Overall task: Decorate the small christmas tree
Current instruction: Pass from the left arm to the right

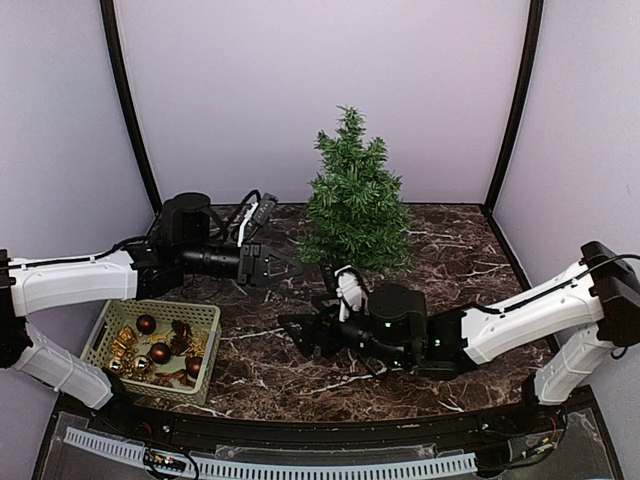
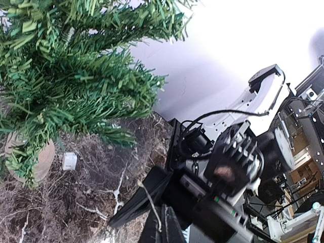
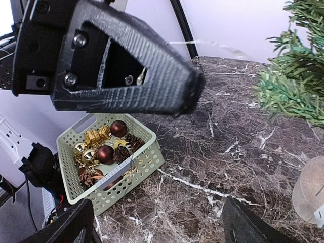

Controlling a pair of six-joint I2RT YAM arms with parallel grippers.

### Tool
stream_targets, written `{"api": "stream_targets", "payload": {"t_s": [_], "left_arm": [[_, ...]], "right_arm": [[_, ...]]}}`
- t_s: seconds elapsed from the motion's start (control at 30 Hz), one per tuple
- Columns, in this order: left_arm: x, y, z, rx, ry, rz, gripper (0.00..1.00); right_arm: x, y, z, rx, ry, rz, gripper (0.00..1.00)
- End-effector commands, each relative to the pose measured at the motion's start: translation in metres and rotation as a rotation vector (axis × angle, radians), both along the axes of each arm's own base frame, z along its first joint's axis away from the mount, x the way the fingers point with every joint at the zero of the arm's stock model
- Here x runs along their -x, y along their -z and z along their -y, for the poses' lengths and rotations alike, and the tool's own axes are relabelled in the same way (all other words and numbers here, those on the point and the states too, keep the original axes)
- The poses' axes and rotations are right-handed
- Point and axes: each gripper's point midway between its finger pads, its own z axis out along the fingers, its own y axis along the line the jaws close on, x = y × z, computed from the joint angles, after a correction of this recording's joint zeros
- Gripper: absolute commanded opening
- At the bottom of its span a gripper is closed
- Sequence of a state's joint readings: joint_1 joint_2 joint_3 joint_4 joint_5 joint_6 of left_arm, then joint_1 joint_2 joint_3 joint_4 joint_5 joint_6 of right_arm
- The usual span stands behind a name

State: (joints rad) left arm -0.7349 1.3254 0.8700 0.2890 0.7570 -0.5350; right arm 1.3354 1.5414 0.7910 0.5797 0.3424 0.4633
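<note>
Dark marble table [image 1: 460, 250], lilac walls. One small christmas tree [image 1: 352, 195] stands upright, tip to the ceiling, just past the clenched tips of the left gripper [image 1: 290, 268] and behind the spread, empty fingers of the right gripper [image 1: 300, 335]. One basket [image 1: 205, 310], with three red balls [image 1: 160, 352], lies ahead of those open fingers.
</note>
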Motion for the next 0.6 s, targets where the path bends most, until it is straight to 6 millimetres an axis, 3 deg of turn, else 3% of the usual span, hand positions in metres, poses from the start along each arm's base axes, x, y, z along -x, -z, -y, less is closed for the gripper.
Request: {"api": "stream_targets", "payload": {"t_s": [0.0,0.1,0.17,0.2,0.27,0.3,0.33,0.37,0.57], "left_arm": [[-0.003,-0.025,0.004,0.073,-0.028,0.025,0.0],[-0.003,-0.024,0.006,0.081,-0.042,0.014,0.0],[-0.003,-0.024,0.006,0.089,-0.047,0.011,0.0],[-0.003,-0.023,0.006,0.089,-0.05,0.008,0.0],[-0.005,-0.024,0.006,0.096,-0.062,0.011,0.0],[-0.006,-0.023,0.005,0.095,-0.072,0.013,0.01],[-0.008,-0.022,0.005,0.093,-0.081,0.015,0.05],[-0.01,-0.019,0.004,0.083,-0.1,0.02,0.17],[-0.021,-0.002,-0.009,0.035,-0.202,0.082,0.64]], "right_arm": [[-0.002,-0.029,-0.023,-0.082,-0.017,0.063,0.89],[-0.002,-0.038,-0.034,-0.102,-0.036,0.098,0.83],[-0.005,-0.037,-0.038,-0.093,-0.029,0.106,0.7],[-0.007,-0.035,-0.038,-0.086,-0.019,0.102,0.57],[-0.007,-0.033,-0.035,-0.085,-0.008,0.089,0.15],[-0.005,-0.034,-0.029,-0.096,-0.01,0.08,0.03],[-0.002,-0.042,-0.022,-0.119,-0.015,0.074,0.0],[0.001,-0.048,-0.013,-0.131,-0.018,0.063,0.0],[0.003,-0.068,0.048,-0.028,0.067,0.016,0.0]]}}
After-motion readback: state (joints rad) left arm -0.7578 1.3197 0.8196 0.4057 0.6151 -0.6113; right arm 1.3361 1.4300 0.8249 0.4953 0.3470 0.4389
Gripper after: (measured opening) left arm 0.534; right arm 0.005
